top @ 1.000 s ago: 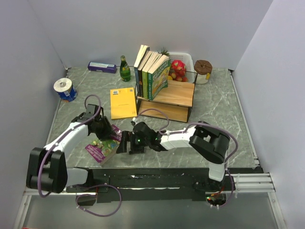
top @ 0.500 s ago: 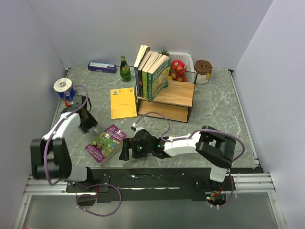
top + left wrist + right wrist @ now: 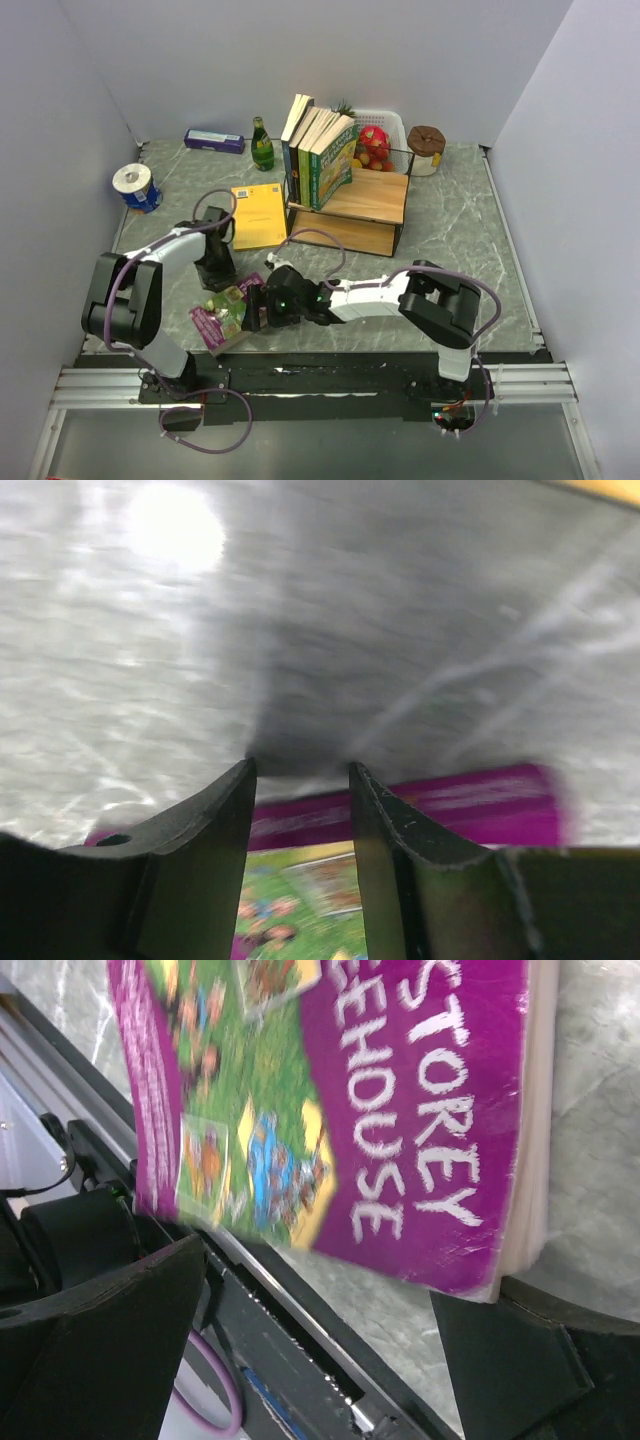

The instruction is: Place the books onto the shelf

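closing squarely across the purple book, ahead of the wide-spread right gripper, should prevent slipping; left gripper stands part-open, empty.

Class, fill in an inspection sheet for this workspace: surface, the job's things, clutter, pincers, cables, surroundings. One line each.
Surface: grey marbled table; no spills seen.
Job's things: shelf holds upright books on its top board; yellow book lies flat beside it; purple book sits near the front edge.
Clutter: green bottle, blue box, white roll, fruit basket, brown-lidded jar.
Pincers: left pincer open and empty above the purple book's edge; right pincer wide open around the purple book's corner, grip not confirmed.
Cables: purple cables loop along both arms.
Surroundings: plain pale walls on three sides.
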Available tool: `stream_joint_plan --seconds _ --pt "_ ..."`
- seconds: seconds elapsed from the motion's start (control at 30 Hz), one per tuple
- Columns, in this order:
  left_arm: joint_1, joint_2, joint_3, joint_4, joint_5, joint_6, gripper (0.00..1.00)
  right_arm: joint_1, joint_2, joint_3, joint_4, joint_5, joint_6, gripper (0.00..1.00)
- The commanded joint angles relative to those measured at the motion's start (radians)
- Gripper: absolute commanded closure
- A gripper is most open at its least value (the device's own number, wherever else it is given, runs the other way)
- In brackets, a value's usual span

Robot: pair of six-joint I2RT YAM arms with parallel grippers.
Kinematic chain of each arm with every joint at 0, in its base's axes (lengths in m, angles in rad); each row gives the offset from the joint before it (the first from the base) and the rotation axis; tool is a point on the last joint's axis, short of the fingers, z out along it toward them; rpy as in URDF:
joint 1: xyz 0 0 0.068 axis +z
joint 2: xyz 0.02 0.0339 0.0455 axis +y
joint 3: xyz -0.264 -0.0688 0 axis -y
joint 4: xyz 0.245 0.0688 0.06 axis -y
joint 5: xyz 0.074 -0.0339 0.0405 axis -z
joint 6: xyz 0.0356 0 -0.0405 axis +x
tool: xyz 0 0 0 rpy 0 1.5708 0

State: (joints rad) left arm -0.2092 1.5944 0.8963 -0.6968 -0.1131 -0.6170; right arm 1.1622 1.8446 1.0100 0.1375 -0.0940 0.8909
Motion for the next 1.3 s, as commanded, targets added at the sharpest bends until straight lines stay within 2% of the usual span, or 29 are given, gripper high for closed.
stream_joint_plan --seconds 0.0,0.3,0.43,0.6,0.67,0.77,0.8,0.97,1.13,1.27 --pt "-0.114 0.012 -0.052 -0.014 0.186 -0.05 0.53 -0.016 0.051 0.073 -0.059 0.022 -0.006 0.03" --pt "-0.197 -0.123 -0.177 0.15 0.374 -0.194 0.55 -0.027 0.061 0.108 -0.084 0.045 -0.024 0.03" --pt "-0.208 -0.232 -0.272 0.233 0.392 -0.291 0.57 -0.036 0.067 0.137 -0.085 0.073 -0.052 0.08" --pt "-0.208 -0.287 -0.297 0.207 0.317 -0.306 0.58 -0.042 0.079 0.148 -0.049 0.051 -0.06 0.19" --pt "-0.208 -0.301 -0.277 0.189 0.31 -0.311 0.58 -0.039 0.07 0.119 0.013 0.06 -0.064 0.19" --pt "-0.206 -0.323 -0.19 0.096 0.207 -0.29 0.57 -0.041 0.048 0.088 0.065 0.114 -0.069 0.16" --pt "-0.206 -0.326 -0.16 0.073 0.134 -0.279 0.56 -0.041 0.047 0.09 0.066 0.126 -0.073 0.14" --pt "-0.187 -0.277 -0.04 -0.03 0.05 -0.216 0.52 -0.042 0.064 0.149 0.056 0.183 -0.133 0.11" --pt "-0.13 -0.295 -0.074 -0.02 0.043 -0.202 0.51 -0.044 0.122 0.255 0.004 0.168 -0.21 0.11" --pt "-0.026 -0.346 -0.082 -0.023 0.043 -0.188 0.5 -0.045 0.154 0.306 -0.029 0.149 -0.259 0.1"
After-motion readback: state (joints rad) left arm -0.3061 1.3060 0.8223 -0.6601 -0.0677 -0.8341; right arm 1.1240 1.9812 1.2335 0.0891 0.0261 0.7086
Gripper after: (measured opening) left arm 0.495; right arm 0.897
